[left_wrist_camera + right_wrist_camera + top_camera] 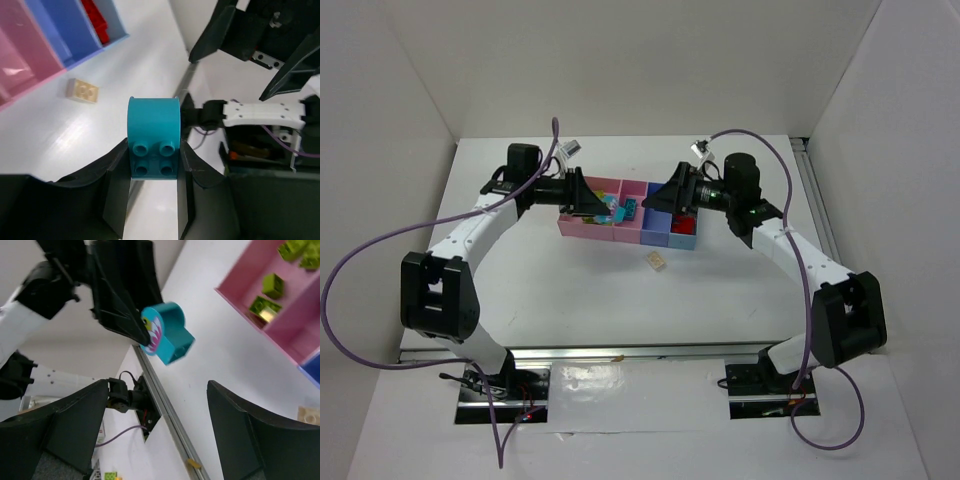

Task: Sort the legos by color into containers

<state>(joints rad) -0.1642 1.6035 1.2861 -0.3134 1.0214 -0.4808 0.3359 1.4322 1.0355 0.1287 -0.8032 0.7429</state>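
Cyan brick (621,211) sits in the left gripper (608,209) above the pink end of the tray (588,230) in the top view. The right gripper (660,200) hangs over the tray's middle, facing it. Red bricks (685,222) lie in the end compartment on the right, and a cream brick (655,262) is loose on the table (570,290) just in front of the tray. Left wrist: left fingers (112,170) are clamped on both sides of the cyan brick, studs toward the camera, rounded end pointing away. The cream brick lies near the pink and blue walls; the red ones are in the light blue section. Right wrist: right fingers (250,435) are spread wide with nothing between them. The cyan brick, a toothy mouth printed on one face, is pinched in the left gripper's tips ahead, off the table. Lime green bricks (272,285) sit in the pink compartments.
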